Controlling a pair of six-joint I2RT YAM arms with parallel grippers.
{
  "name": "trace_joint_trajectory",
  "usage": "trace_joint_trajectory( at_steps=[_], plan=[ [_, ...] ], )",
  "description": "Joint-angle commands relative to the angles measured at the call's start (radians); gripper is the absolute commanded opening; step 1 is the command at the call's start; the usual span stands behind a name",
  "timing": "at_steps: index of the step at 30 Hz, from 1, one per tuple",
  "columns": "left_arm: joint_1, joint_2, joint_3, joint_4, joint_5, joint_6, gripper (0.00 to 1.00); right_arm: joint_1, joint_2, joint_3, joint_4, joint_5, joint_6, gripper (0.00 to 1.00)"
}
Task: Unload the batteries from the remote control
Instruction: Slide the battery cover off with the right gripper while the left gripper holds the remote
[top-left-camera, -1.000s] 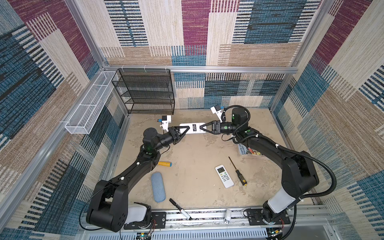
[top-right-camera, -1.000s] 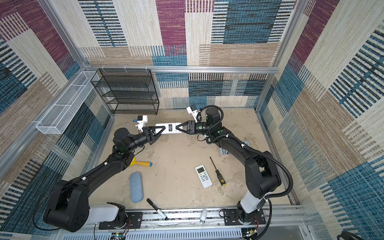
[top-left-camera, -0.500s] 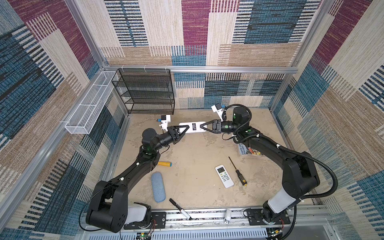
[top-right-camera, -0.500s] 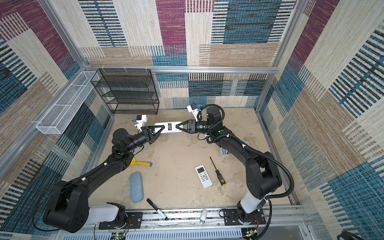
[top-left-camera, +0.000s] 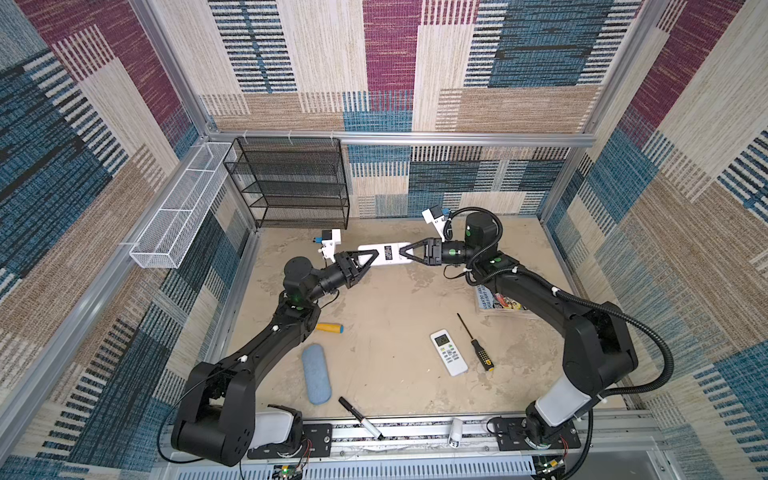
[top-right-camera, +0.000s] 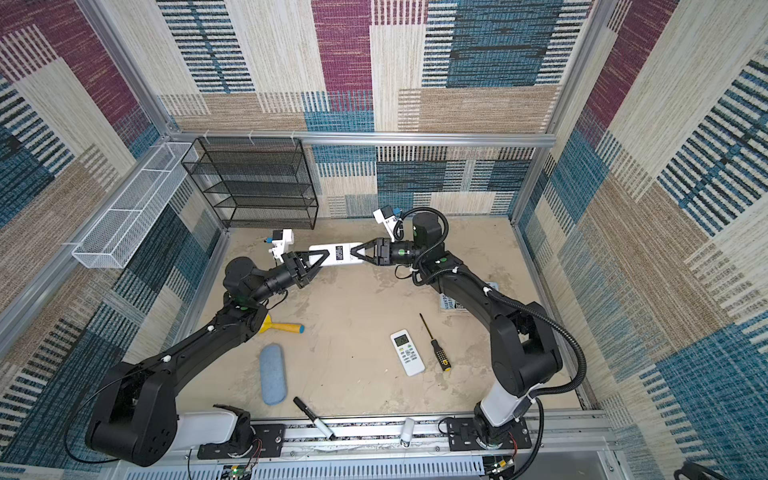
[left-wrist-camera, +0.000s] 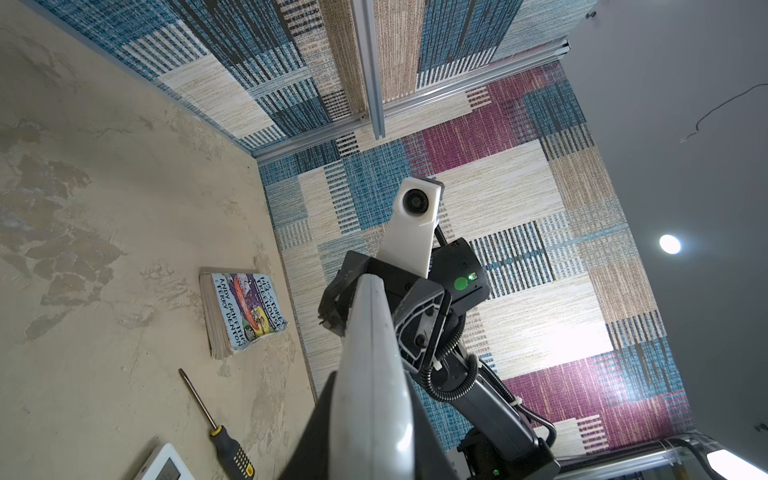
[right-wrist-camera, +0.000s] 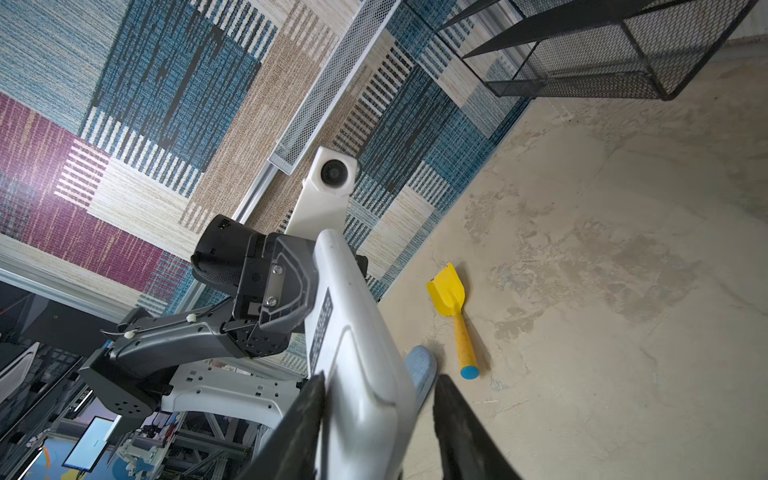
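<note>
Now | right claw (right-wrist-camera: 381, 377) has just spread, loosing its end of the remote (top-left-camera: 388, 254) | left claw (top-left-camera: 372, 258) clamped on the other end, aloft at worktop (top-left-camera: 386, 316) 12 o'clock | batteries unseen, likely still inside | hold passes to left, opening not yet done

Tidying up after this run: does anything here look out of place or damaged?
Two things. The black marker lies askew across the front edge of the table, its white end over the mounting rail. The paperback book by the side wall has a curled, worn cover. Nothing looks spilled.
</note>
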Motion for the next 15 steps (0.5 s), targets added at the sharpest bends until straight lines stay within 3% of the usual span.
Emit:
trace_joint_trajectory(
  at_steps=[1, 8, 15],
  plan=[
    [0.000, 0.005, -0.008, 0.030, 0.004, -0.001, 0.18, 0.000, 0.005, 0.008, 0.004, 0.002, 0.020, 0.48],
    [0.000, 0.027, -0.018, 0.023, 0.000, 0.001, 0.18, 0.000, 0.008, 0.008, -0.001, 0.006, 0.021, 0.59],
    [0.002, 0.057, -0.015, 0.062, 0.007, -0.021, 0.18, 0.000, 0.015, 0.026, -0.088, 0.064, -0.029, 0.61]
  ],
)
